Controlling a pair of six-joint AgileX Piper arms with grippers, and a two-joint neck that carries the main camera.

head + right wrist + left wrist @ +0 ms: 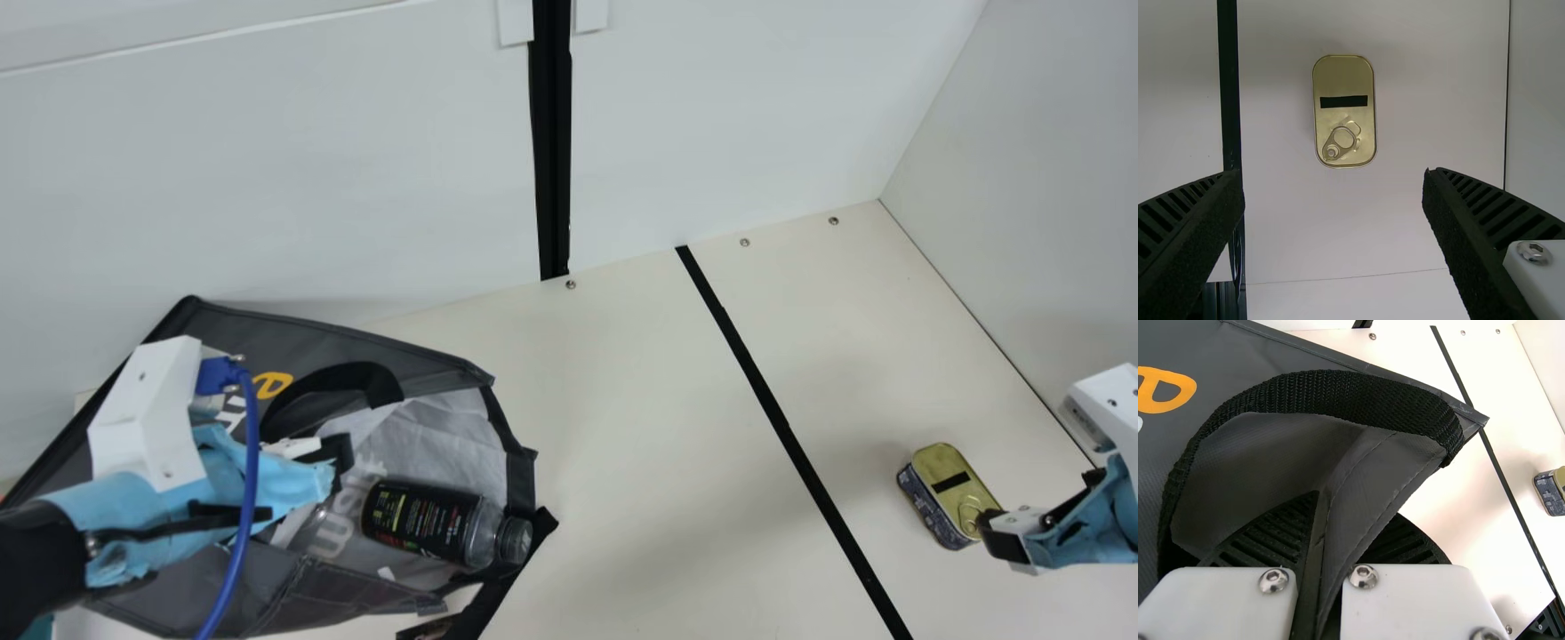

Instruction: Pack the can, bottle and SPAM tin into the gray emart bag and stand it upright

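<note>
The gray bag [427, 369] lies at the left with its mouth spread toward the table's middle. My left gripper [333, 462] is at its mouth; in the left wrist view the left gripper [1328, 553] is shut on the bag's edge [1371, 480], under a black handle. A dark-labelled bottle [422, 523] lies on its side in the bag mouth, its cap toward the opening. My right gripper [1005, 533] is beside the SPAM tin [956, 493] at the right. In the right wrist view the right gripper [1333, 177] stands open, the tin [1345, 110] beyond its fingertips. I cannot make out the can.
A black strip [791, 436] runs along the cream table [658, 427] between the bag and the tin. White walls [711, 116] rise behind the table and at its right side. A dark strap [498, 596] hangs from the bag's near corner.
</note>
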